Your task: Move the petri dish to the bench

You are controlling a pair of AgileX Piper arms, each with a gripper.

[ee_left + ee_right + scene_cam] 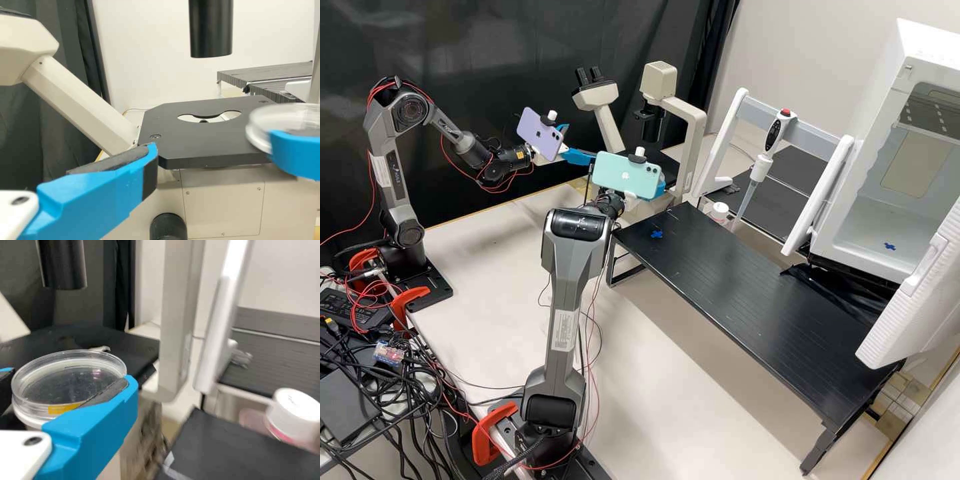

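My right gripper (69, 377) is closed on the petri dish (50, 387), held near level beside the microscope (695, 150), presumably to avoid spilling before lowering to the black bench (733, 287). Right arm (570, 293) rises from bottom centre to upper centre of the high view; left gripper (580, 143) open.

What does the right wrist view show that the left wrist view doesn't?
Right wrist view: a white-lidded round container and the orange-yellow strip on the petri dish's side.

Left wrist view: a black ribbed focus knob low on the microscope and its beige head.

Both: the clear, round plastic petri dish, gripped by the right blue-fingered tool; the flat black microscope stage; the black cylinder hanging above it; and the dark curtain behind.
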